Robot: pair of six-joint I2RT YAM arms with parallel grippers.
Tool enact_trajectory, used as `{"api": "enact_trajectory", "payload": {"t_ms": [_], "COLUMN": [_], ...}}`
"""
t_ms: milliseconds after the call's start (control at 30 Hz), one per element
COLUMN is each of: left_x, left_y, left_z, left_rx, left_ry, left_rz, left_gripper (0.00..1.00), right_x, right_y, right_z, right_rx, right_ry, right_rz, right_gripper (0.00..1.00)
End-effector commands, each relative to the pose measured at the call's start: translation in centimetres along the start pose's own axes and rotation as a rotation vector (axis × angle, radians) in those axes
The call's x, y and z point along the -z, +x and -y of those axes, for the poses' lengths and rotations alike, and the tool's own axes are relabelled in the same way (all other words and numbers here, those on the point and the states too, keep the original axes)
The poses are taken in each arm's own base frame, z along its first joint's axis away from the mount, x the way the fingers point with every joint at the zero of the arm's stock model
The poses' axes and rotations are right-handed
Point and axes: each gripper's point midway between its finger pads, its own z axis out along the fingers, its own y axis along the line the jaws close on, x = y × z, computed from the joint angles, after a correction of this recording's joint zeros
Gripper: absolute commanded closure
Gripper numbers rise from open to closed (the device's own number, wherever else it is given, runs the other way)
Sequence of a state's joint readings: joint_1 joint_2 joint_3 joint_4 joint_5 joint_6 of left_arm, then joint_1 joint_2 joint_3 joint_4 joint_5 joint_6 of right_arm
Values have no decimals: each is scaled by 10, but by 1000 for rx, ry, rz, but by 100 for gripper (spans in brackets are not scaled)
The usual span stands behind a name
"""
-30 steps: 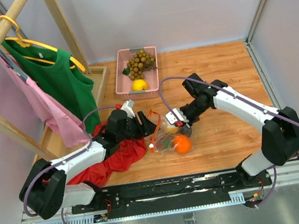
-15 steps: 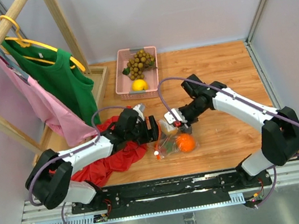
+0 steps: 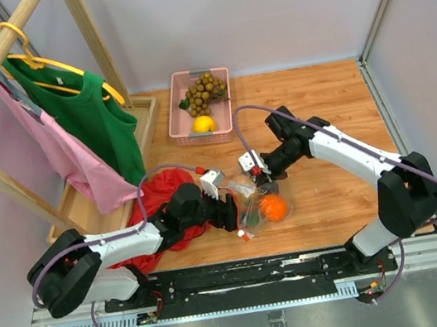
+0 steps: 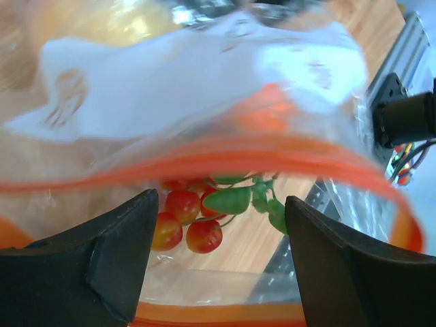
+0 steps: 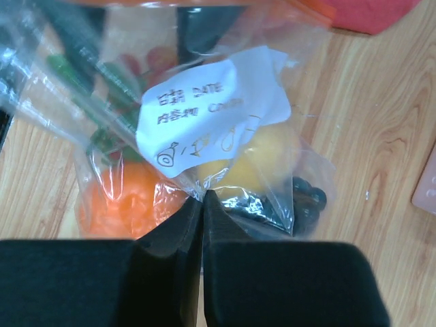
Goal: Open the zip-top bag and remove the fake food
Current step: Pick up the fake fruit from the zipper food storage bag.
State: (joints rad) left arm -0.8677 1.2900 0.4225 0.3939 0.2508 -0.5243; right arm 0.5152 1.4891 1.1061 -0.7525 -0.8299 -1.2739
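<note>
The clear zip-top bag point(image 3: 261, 205) lies on the wooden table between both arms, its orange zip strip point(image 4: 225, 155) parted into an upper and a lower band. My left gripper point(image 4: 221, 235) is open at the bag's mouth, its fingers between the two bands and holding nothing. Fake food shows inside: red cherry tomatoes point(image 4: 185, 216) on a green stem, an orange fruit point(image 5: 116, 204), a yellow fruit point(image 5: 262, 163) and a dark purple bunch point(image 5: 304, 201). My right gripper point(image 5: 203, 196) is shut on a pinch of the bag's plastic below its white label point(image 5: 211, 109).
A pink basket point(image 3: 174, 116) at the back holds a tan bunch of little balls point(image 3: 205, 90) and a lemon point(image 3: 203, 123). A red cloth point(image 3: 155, 208) lies under my left arm. A wooden clothes rack with a green shirt point(image 3: 93, 117) stands at the left.
My left gripper has moved toward the near edge and right, opened wider, and now sits at the bag's mouth. The right gripper has stayed shut on the bag.
</note>
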Motion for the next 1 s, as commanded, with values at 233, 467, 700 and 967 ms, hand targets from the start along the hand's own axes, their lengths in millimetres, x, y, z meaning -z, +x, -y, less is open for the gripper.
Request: {"api": "enact_trajectory", "payload": {"t_ms": [233, 467, 700, 967], "left_x": [-18, -35, -45, -56], "left_y": [-32, -26, -23, -26], "left_z": [33, 28, 24, 17], "left_rx": [-476, -536, -613, -641], "left_ry": [132, 109, 75, 29], "left_rz": [196, 186, 173, 152], "left_gripper": [18, 18, 19, 21], "right_x": [6, 23, 59, 16], "right_y": [-26, -32, -21, 29], "right_z": [34, 25, -31, -31], "right_rx": [-52, -159, -86, -83], "right_ry": [12, -1, -29, 23], "right_rz": [108, 208, 266, 137], "right_gripper": [98, 70, 43, 36]}}
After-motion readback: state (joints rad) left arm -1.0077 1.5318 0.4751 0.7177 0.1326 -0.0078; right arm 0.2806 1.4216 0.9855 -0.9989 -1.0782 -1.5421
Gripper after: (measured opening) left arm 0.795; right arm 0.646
